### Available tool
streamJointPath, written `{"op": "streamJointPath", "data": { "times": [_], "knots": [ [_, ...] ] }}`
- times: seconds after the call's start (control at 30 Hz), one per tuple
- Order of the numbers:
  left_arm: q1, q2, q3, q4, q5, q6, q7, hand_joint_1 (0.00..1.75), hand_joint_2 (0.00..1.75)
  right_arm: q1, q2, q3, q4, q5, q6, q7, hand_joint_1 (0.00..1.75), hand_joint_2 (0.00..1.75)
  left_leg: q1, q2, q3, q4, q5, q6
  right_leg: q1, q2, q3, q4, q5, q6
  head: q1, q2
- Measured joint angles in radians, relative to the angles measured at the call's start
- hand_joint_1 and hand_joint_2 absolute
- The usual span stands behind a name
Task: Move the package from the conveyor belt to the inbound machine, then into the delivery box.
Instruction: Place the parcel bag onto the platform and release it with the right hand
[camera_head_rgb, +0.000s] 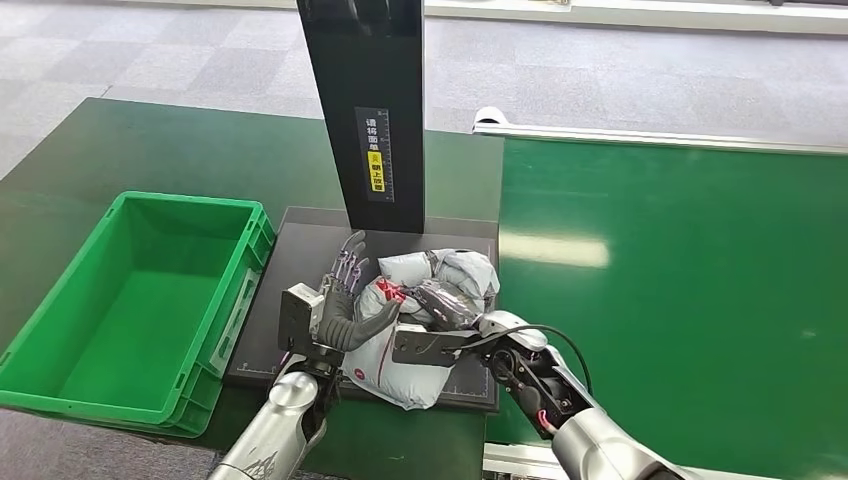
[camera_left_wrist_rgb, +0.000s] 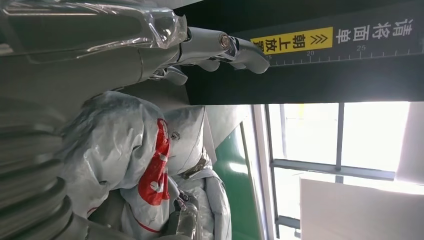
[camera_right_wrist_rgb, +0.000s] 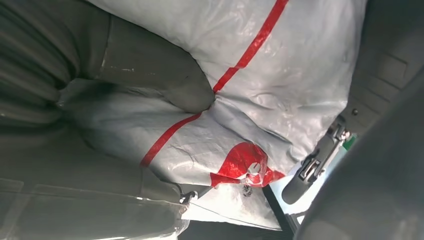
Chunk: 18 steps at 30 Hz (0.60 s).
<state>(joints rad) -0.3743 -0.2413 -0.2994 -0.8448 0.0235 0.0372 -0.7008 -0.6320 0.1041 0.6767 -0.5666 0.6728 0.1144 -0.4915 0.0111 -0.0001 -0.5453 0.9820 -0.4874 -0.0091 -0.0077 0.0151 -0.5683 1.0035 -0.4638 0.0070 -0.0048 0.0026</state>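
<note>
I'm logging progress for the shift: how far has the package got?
Done: the package is off the conveyor belt and lies on the inbound machine's black platform. In hand: the right hand grips it, and the left hand touches its side. Left: moving it into the green delivery box.

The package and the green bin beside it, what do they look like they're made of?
Package: thin grey plastic film with red print, it seems; glossy and crinkled where the right hand grips it. Green bin: likely rigid moulded plastic; smooth ribbed walls with a slight sheen.
</note>
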Motion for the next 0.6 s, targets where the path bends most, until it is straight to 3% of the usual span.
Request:
{"op": "streamJointPath", "data": {
  "times": [0.2,0.33,0.47,0.6],
  "knots": [
    [-0.003,0.0,-0.001,0.0,0.0,-0.008,0.0,0.0,1.75,0.035,0.02,-0.016,0.021,-0.122,-0.035,-0.064,1.75,1.75,0.0,0.0,0.0,0.0,0.0,0.0,0.0,0.0,0.0,0.0,0.0,0.0,0.0,0.0],
    [-0.008,0.0,-0.001,0.001,0.0,-0.008,0.0,0.0,1.75,0.045,0.035,-0.028,0.033,-0.173,-0.021,-0.087,0.0,1.75,0.0,0.0,-0.001,0.0,0.0,0.0,0.0,0.0,0.0,0.0,0.0,0.0,0.0,0.0],
    [-0.008,0.001,0.001,0.0,0.0,-0.002,0.0,0.0,1.75,0.06,0.047,-0.051,0.04,-0.284,0.02,-0.1,0.0,1.75,0.0,0.0,-0.001,0.0,0.0,0.0,0.0,0.0,-0.001,0.0,0.0,0.0,0.0,0.0],
    [-0.008,0.006,0.004,0.0,-0.001,-0.004,0.0,0.0,1.75,0.092,0.047,-0.114,0.034,-0.479,0.198,-0.16,0.0,1.75,0.0,-0.001,-0.002,0.0,0.0,0.0,0.0,0.0,-0.001,0.0,0.0,0.0,0.0,0.0]
  ]
}}
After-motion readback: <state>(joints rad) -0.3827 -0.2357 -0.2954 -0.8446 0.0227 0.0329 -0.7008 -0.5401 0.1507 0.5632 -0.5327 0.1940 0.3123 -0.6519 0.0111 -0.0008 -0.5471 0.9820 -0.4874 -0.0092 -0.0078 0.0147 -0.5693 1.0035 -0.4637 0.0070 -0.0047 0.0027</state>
